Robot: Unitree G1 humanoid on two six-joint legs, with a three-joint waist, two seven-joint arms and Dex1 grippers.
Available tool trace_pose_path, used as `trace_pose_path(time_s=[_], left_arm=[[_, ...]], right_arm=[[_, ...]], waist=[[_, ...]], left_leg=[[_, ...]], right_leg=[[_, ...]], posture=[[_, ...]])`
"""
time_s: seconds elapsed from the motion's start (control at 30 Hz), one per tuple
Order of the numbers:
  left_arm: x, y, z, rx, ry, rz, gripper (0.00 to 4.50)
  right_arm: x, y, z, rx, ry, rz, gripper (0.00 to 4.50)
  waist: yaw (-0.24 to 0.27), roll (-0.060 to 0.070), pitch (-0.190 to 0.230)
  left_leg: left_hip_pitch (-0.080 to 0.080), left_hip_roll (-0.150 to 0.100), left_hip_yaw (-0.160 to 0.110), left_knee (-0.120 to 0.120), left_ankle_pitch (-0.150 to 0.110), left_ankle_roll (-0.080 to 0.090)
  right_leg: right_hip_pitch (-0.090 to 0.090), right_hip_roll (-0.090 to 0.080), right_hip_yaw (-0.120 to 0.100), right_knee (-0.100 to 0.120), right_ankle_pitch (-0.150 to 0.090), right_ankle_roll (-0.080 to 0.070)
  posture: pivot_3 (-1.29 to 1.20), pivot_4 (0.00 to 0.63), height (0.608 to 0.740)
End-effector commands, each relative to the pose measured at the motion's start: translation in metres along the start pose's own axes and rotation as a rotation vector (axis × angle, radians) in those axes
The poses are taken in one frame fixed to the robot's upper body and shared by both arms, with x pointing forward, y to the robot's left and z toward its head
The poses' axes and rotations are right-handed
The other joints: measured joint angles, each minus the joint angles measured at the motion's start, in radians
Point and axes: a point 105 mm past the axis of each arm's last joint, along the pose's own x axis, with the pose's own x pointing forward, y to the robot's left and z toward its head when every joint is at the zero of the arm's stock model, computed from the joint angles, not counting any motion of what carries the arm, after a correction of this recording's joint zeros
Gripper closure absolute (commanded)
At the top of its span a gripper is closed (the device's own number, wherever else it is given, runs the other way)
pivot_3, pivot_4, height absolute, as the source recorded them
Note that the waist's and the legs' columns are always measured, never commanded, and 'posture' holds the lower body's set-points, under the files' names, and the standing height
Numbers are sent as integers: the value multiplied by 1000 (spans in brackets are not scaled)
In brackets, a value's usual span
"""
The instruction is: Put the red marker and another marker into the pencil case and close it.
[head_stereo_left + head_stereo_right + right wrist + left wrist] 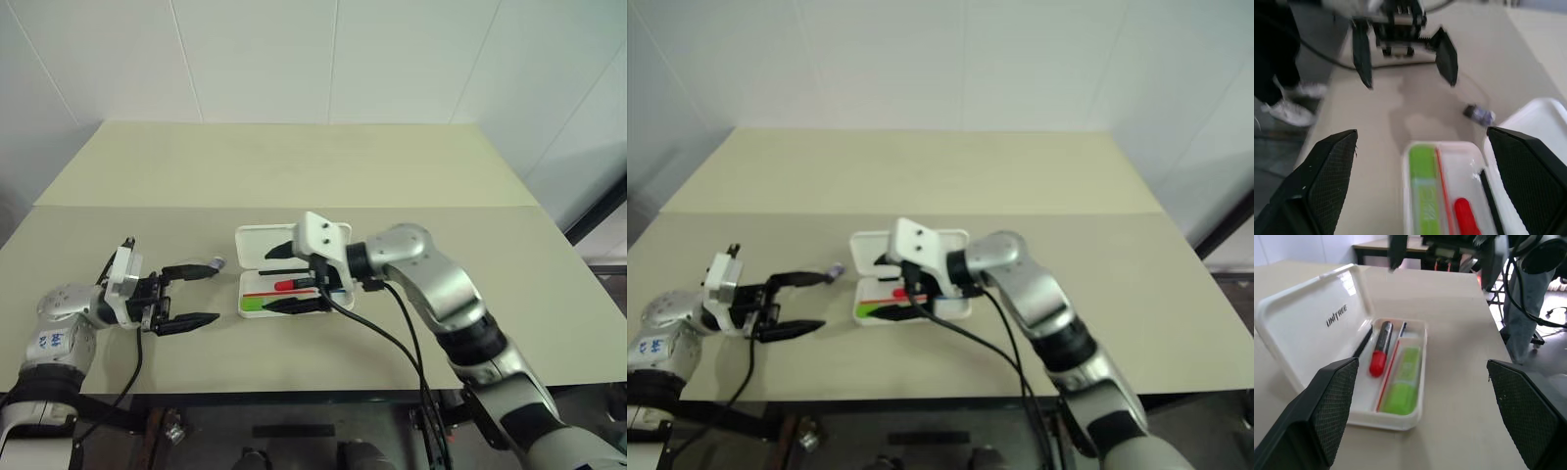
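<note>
**Pencil case open, both markers lying in its tray**

Left gripper (192,294): its two black fingers stand wide apart with nothing between them. It sits over the beige table (294,166), pointing toward the case, with a bare strip of table between its fingertips and the case.

Just beyond the upper fingertip of the left gripper lies a small purplish object (217,262), loose on the table, between that gripper and the case lid. What it is cannot be told.

Pencil case (1317,318): white, hinged, lying open on the table between the two grippers. The lid is swung back and shows dark lettering on its inner face. The tray is the half nearer the robot.

Contents of the tray, as seen in the left wrist view:
- The red marker (1380,348), black barrel and red cap, lies in the wider compartment on the lid side, cap end toward the left gripper.
- A thin red pen (1387,379) runs lengthwise beside the divider.
- The green highlighter (1403,382) lies in the outer compartment, on the far side of the divider from the lid.
- A thin dark pen (1363,341) lies against the hinge side.

Right gripper (294,277): fingers spread wide, holding nothing, positioned directly above the tray and pointing toward the left gripper.
</note>
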Motion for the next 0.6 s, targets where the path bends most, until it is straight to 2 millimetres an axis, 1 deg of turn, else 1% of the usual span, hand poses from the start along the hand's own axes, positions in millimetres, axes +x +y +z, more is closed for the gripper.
trace_pose_path(time_s=[0.03,0.1,0.13,0.2,0.23,0.3,0.47,0.6], left_arm=[[-7,13,1,-4,37,192,0],[-11,24,-12,39,143,336,0],[-12,27,-17,70,179,375,0],[-9,30,-16,75,155,407,0],[-7,32,-15,72,139,417,0],[-5,43,-12,75,121,466,0],[4,62,-9,88,124,483,0],[9,72,-22,84,226,462,0]], right_arm=[[-26,9,12,-23,-69,-44,21],[-42,9,9,14,-107,-112,21],[-49,8,8,31,-129,-145,21],[-62,15,4,32,-140,-151,21],[-65,17,3,29,-139,-146,21],[-73,21,1,23,-157,-144,21],[-85,16,-8,-1,-147,-216,21],[-91,10,-14,-12,-118,-275,21]], waist=[[1,0,0],[3,0,0],[3,0,0],[4,0,0],[5,0,0],[6,0,0],[9,0,0],[9,0,0]], left_leg=[[0,0,0,0,0,0],[0,-1,-1,1,0,0],[1,-1,-2,1,0,0],[2,-1,-2,1,0,0],[2,-1,-1,1,0,0],[1,-1,-1,1,0,0],[1,-2,0,2,0,0],[1,-3,5,2,0,0]], right_leg=[[0,0,0,0,0,0],[1,-1,0,0,0,0],[2,-1,-1,0,0,0],[3,0,-1,0,0,0],[3,0,-1,-1,0,0],[3,0,-1,-1,0,0],[3,5,-3,-1,0,0],[3,9,-2,-1,0,1]], posture=[[0,150,740],[0,150,740],[0,150,740],[0,150,740],[0,150,740],[0,150,740],[0,150,740],[0,150,740]])
